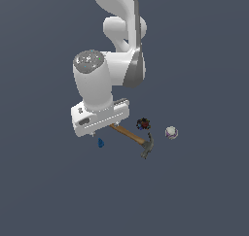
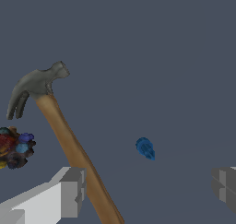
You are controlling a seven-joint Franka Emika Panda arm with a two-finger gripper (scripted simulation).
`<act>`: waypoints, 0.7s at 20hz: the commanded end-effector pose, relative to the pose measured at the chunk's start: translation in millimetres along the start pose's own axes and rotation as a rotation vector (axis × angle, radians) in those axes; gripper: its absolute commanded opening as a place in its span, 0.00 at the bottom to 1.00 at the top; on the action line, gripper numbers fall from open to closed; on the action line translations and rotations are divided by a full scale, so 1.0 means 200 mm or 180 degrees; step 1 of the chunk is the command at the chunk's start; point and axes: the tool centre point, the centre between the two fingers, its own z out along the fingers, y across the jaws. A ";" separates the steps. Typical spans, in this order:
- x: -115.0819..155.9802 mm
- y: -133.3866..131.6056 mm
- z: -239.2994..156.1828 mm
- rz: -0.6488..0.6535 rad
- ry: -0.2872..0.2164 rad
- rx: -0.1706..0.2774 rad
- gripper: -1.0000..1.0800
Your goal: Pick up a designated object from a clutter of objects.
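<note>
exterior and wrist views of a single arm above a plain dark desk (image 1: 204, 191). the tool (image 2: 146, 187) hangs over the clutter with its fingers (image 2: 71, 191) spread wide and nothing held between them. the small blue piece (image 2: 145, 148), the thing to be picked, lies on the desk apart from everything else; in the wrist view it sits between the lines of the two fingers but ahead of them, not yet enclosed. in the exterior view the blue piece (image 1: 100, 143) shows just below the tool's body (image 1: 99, 117), towards that view's left of the hammer (image 1: 133, 136). the hammer's wooden handle (image 2: 76, 156) runs close beside one finger, its grey head (image 2: 34, 87) farther off. the dark spiky clump (image 2: 14, 148) lies near the head end, and the pale ball (image 1: 171, 132) lies well apart at the exterior view's right. judged risks: the piece is tiny, so a small offset in a straight descent could let the fingers close beside it or flick it away; the nearer finger could also land on or nudge the handle, because the two are so close, and a shoved handle might sweep the piece or block closure.
</note>
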 end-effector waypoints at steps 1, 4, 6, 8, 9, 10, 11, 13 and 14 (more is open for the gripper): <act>-0.03 0.04 0.10 -0.0148 -0.0017 0.0004 0.96; -0.07 0.08 0.20 -0.0293 -0.0036 0.0009 0.96; -0.09 0.11 0.25 -0.0374 -0.0046 0.0012 0.96; -0.11 0.12 0.30 -0.0443 -0.0055 0.0016 0.96; -0.11 0.13 0.32 -0.0473 -0.0059 0.0017 0.96; -0.12 0.14 0.33 -0.0500 -0.0062 0.0019 0.96; -0.13 0.14 0.35 -0.0523 -0.0065 0.0020 0.96; -0.14 0.15 0.38 -0.0561 -0.0070 0.0022 0.96; -0.14 0.15 0.39 -0.0575 -0.0072 0.0023 0.96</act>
